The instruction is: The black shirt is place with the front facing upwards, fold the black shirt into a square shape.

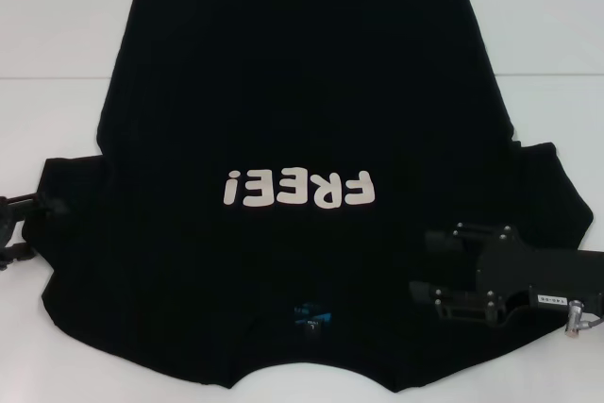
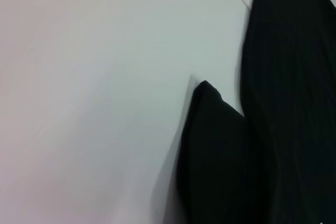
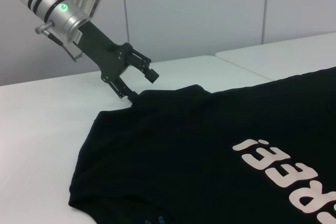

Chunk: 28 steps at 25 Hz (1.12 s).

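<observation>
This looks like a robotics lab or test room. A plain white worktop [image 1: 75,35] fills the scene, with a seam line running across it from left to right, and behind it stands a bare pale panelled wall [image 3: 194,9] divided by thin vertical joints.

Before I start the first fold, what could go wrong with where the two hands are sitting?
1. The left hand is open at the tip of one sleeve of the black shirt; one finger is low at the cloth edge, so closing may catch only a thin edge that could slip.
2. The right hand hovers over the upper chest, inward of the other sleeve; lifting from there may drag the shirt and skew it on the white table.
</observation>
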Tool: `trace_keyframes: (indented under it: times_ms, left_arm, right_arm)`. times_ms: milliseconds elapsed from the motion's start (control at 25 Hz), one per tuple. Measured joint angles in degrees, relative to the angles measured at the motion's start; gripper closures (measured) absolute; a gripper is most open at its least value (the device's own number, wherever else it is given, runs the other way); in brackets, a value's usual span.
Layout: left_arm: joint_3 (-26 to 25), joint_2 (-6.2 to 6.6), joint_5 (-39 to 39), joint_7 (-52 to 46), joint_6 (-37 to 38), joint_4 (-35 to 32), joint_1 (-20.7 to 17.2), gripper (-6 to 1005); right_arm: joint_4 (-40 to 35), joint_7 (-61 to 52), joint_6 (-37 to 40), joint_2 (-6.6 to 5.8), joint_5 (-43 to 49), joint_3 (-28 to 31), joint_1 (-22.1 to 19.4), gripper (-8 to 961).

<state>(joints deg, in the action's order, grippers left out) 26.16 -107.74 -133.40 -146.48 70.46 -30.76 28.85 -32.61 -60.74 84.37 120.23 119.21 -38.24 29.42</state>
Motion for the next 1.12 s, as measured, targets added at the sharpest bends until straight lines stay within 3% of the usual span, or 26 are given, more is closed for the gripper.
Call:
trace_keyframes:
  times_ms: [680,920,1120]
  left_arm:
    - [1.38,-0.9,-0.29,0.17,-2.48,-0.16,0.77,65]
    - [3.91,-1.05,-0.31,1.24,-4.1,-0.42,0.92,172]
    - [3.84,-1.07,-0.31,1.87,-4.58,-0.53,0.99,464]
  right_arm:
    - [0.0,0.0,0.1,0.0,-0.04,0.13,0.2,209]
    - [0.0,0.0,0.34,0.0,-0.03,0.32,0.2,209]
    - [0.0,0.0,0.43,0.0,-0.03,0.22,0.2,209]
